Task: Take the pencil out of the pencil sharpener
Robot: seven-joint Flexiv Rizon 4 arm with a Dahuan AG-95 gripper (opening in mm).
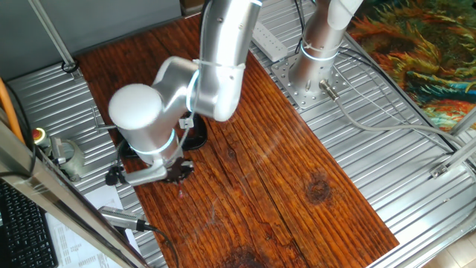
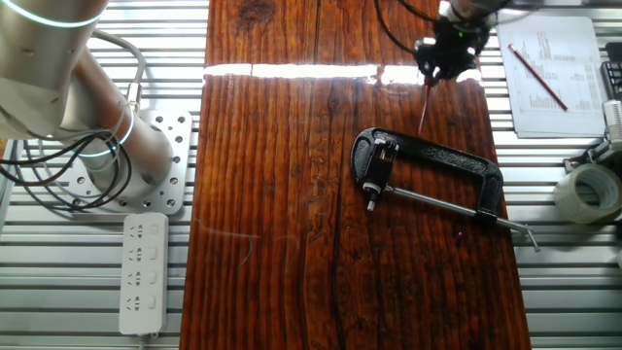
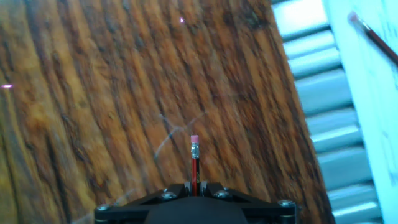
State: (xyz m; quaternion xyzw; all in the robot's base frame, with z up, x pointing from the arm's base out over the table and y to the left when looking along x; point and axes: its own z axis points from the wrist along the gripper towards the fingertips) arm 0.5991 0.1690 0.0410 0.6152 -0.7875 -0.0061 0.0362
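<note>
The dark reddish-brown wooden plank table top (image 2: 292, 194), strongly grained and glossy, lies on ribbed silver metal decking. On it rests the black C-shaped metal clamp (image 2: 437, 165) with its silver screw rod, and this clamp is the landmark for all else. Away from the clamp's back edge, toward the plank's end where the light glares, hangs the black two-finger gripper (image 2: 442, 60) of the silver-white arm.

The gripper is clenched on the thin red pencil (image 3: 194, 163); in the hand view the shaft runs straight out from between the closed fingers, along their line, and ends in a metal ferrule and pink eraser. In the other fixed view the pencil (image 2: 424, 107) slants down from the gripper toward the clamp, its free end near the clamp's back but apart from it and apparently off the wood.

The pencil sharpener cannot be made out in any view; nothing whitish sits on the pencil's visible length, so I judge the pencil already free of it. A second red pencil (image 2: 536, 78) lies on a white printed sheet, beyond the clamp's screw-handle side.
</note>
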